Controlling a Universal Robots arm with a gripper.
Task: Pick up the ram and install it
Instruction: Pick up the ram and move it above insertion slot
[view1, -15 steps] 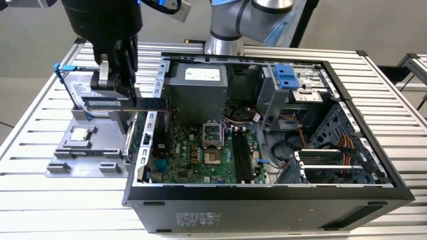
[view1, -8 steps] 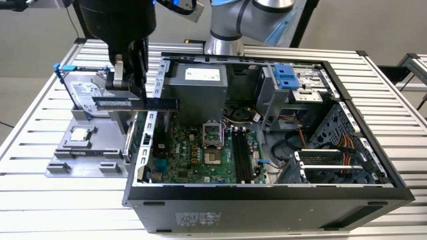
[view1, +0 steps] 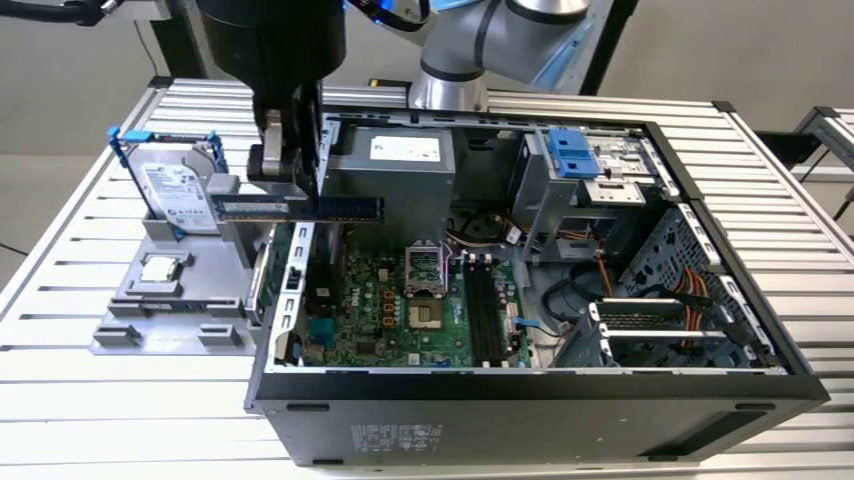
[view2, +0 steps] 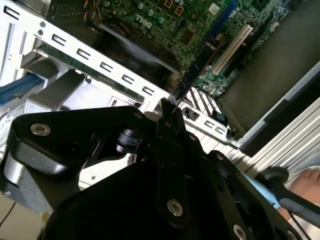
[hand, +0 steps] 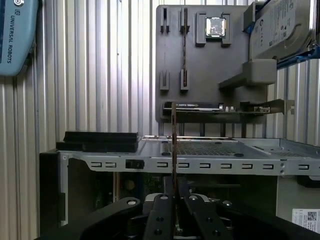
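Exterior view has the end effector (view1: 291, 185) closed tight on the ram (view1: 340, 208). The stick hangs level in the air above the case wall (view1: 284, 290), at about ten o'clock from the black memory slots (view1: 483, 312). By my judgement, this carry goes well with a firm, unslipping grip, the stick held level and clear of the metal wall, though not yet turned to match the slots' long run. In the first wrist view the ram (hand: 173, 142) is a thin edge-on line, so its chips and notch cannot be made out. The slot latches are too small to tell whether they are open or closed.
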